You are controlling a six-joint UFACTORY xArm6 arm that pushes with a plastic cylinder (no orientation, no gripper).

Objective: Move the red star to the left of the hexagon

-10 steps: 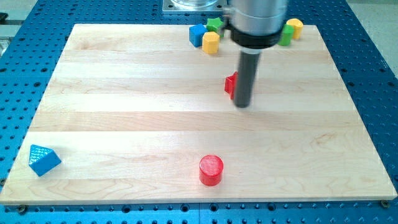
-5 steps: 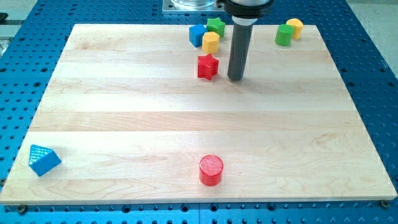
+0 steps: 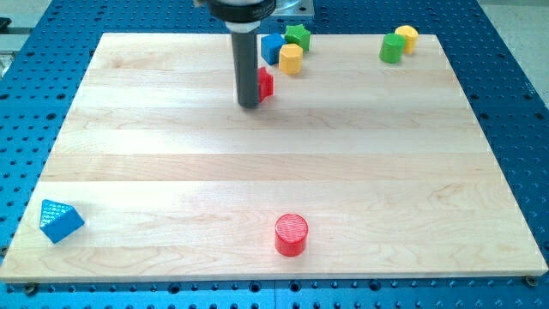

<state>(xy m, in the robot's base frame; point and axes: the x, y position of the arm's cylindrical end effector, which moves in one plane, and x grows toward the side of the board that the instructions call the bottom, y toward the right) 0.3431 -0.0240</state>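
The red star [image 3: 266,83] lies near the view's top centre, mostly hidden behind my rod. My tip [image 3: 249,105] rests on the board just left of and below the star, touching or nearly touching it. The yellow hexagon [image 3: 291,58] sits a little up and right of the star. A blue cube [image 3: 272,47] and a green star [image 3: 298,36] are bunched just above the hexagon.
A green cylinder [image 3: 392,49] and a yellow block [image 3: 407,37] stand at the top right. A red cylinder [image 3: 291,234] stands near the bottom centre. A blue triangular block [image 3: 59,221] lies at the bottom left, near the wooden board's edge [image 3: 51,276].
The rod moved up and then left, from the star's right to its left. The red star went up and left, toward the hexagon and blue cube.
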